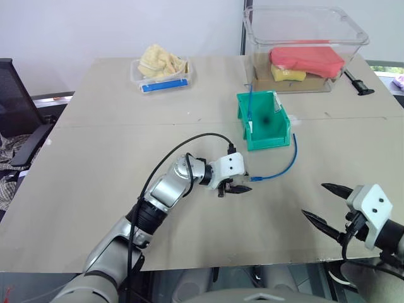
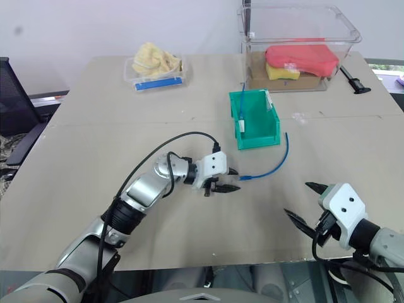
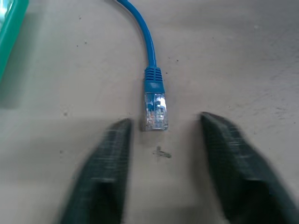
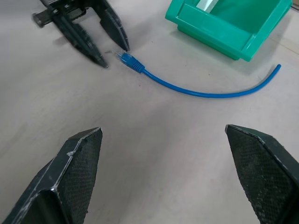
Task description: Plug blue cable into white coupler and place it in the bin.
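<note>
The blue cable [image 1: 280,171] lies in a curve on the table, just in front of the teal bin [image 1: 271,141]. Its clear plug [image 3: 155,110] points at my left gripper [image 1: 245,183]. That gripper is low over the table, and its black fingers [image 3: 112,154] stand apart on either side of the plug's tip without touching it. My right gripper [image 2: 297,199] hovers at the near right, wide open and empty, well short of the cable [image 4: 201,94]. A thin blue line shows inside the bin. The white coupler is at the left side of the bin.
A large clear tub [image 1: 303,44] holding red and yellow items stands behind the bin. A small clear tray [image 1: 161,71] with a blue strip sits at the back left. A black tool [image 1: 358,84] lies at the far right. A black chair [image 1: 16,113] stands left of the table.
</note>
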